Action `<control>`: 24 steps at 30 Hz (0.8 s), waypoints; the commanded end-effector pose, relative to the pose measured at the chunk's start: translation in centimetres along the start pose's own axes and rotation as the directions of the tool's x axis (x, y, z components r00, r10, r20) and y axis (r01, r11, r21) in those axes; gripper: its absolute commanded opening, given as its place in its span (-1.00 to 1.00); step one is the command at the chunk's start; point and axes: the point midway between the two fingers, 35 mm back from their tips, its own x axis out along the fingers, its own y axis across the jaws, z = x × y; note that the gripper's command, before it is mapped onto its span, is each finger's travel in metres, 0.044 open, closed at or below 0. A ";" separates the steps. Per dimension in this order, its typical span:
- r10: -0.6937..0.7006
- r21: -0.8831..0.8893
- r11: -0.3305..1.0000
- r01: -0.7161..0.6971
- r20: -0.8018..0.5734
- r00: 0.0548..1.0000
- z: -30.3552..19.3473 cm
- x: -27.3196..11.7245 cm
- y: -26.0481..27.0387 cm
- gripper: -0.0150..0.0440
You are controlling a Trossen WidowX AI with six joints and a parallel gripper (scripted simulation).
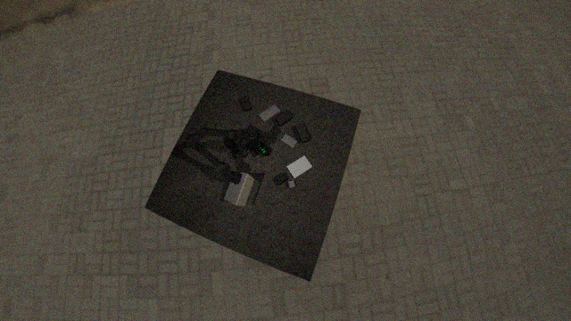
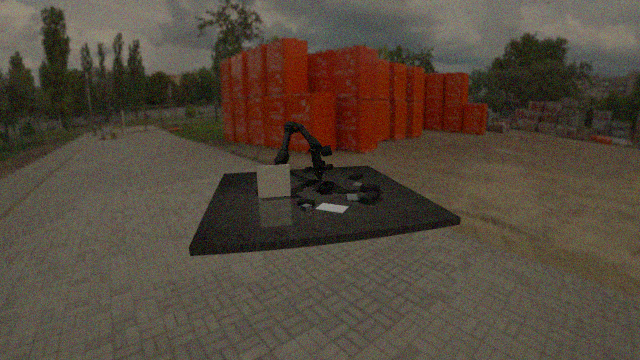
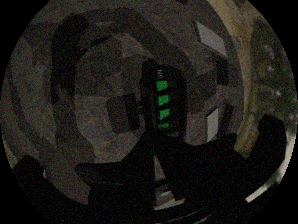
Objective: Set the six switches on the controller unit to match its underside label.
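The dark grey controller unit (image 1: 267,152) (image 2: 326,187) (image 3: 178,100) sits on the bench (image 1: 277,232) (image 2: 240,235) with its switch side up. In the wrist view several green switch ends show in a row, the lowest partly hidden near the fingertips. A printed "ON" mark shows above the row. The dark ends and the switch numbers are too dim to read. The label on the underside is hidden. My gripper (image 3: 149,131) is shut and empty, pointing down at the near end of the unit's switch row. Whether the tips touch the unit cannot be told.
A pale upright box (image 1: 237,191) (image 2: 273,181) stands to one side of the arm. A white sheet (image 1: 299,166) (image 2: 332,207) lies beyond the unit. Pale modules (image 1: 269,112) (image 3: 211,37) and dark modules (image 1: 302,133) lie around. A dark block (image 3: 120,114) is beside the unit in the wrist view.
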 end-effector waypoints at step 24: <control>-0.027 0.004 1.000 0.027 -0.002 1.000 -0.2 4.1 1.6 -0.49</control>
